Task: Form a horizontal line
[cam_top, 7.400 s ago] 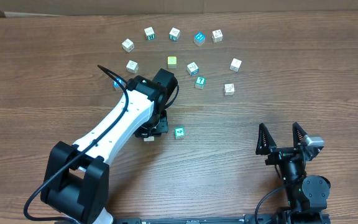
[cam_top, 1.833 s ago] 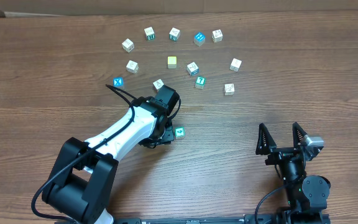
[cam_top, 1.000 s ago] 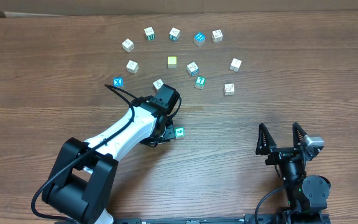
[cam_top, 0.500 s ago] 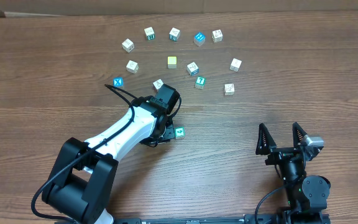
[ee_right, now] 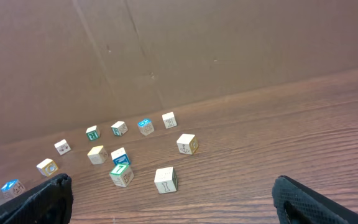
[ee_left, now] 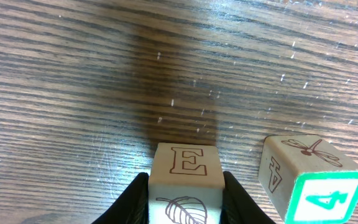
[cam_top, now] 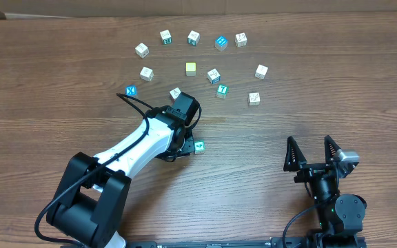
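In the left wrist view my left gripper [ee_left: 185, 202] is shut on a white cube [ee_left: 185, 169] marked E with a leaf on its near face. It rests on the table just left of a green-faced cube marked 4 [ee_left: 304, 183], with a small gap between them. These two side by side are all that shows of the horizontal line. From overhead the left gripper [cam_top: 178, 149] hides the E cube; the green-faced cube [cam_top: 199, 146] sits at its right. My right gripper [cam_top: 312, 155] stands open and empty near the front right.
Loose cubes are scattered at the back: a teal cube marked 7 [cam_top: 221, 90], a pale yellow cube [cam_top: 191, 68], a blue X cube [cam_top: 131, 91], a white cube [cam_top: 176, 92] by the left wrist, and several others. A cardboard wall stands behind [ee_right: 166, 50].
Since the earliest frame my left arm has swung right and brought the E cube up beside the green-faced cube. Nothing has moved over the last second.
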Available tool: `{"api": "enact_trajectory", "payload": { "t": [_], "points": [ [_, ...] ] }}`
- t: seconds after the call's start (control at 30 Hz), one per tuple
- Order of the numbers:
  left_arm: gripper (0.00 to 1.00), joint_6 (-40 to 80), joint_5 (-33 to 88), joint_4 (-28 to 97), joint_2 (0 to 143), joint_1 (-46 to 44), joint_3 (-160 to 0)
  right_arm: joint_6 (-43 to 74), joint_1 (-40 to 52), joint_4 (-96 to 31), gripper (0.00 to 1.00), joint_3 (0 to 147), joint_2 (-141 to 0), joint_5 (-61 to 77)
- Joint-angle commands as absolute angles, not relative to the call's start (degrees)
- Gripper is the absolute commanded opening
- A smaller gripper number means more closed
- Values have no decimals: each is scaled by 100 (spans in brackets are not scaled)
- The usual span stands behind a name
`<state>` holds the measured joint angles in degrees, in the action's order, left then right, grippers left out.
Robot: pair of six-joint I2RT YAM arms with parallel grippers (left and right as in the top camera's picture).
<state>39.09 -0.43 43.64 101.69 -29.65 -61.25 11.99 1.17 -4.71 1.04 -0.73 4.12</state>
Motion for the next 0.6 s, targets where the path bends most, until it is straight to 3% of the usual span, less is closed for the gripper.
{"api": "enact_trajectory", "payload": {
  "t": [0.0, 0.57],
  "points": [
    [25, 4029, 108, 4318, 10158, -3002, -6084, 1192, 99, -443, 100, 47, -16, 416],
    [29, 4027, 69, 4320, 10158, -3002, -6084, 1192, 99, -443, 100, 47, -16, 419]
  ]
}}
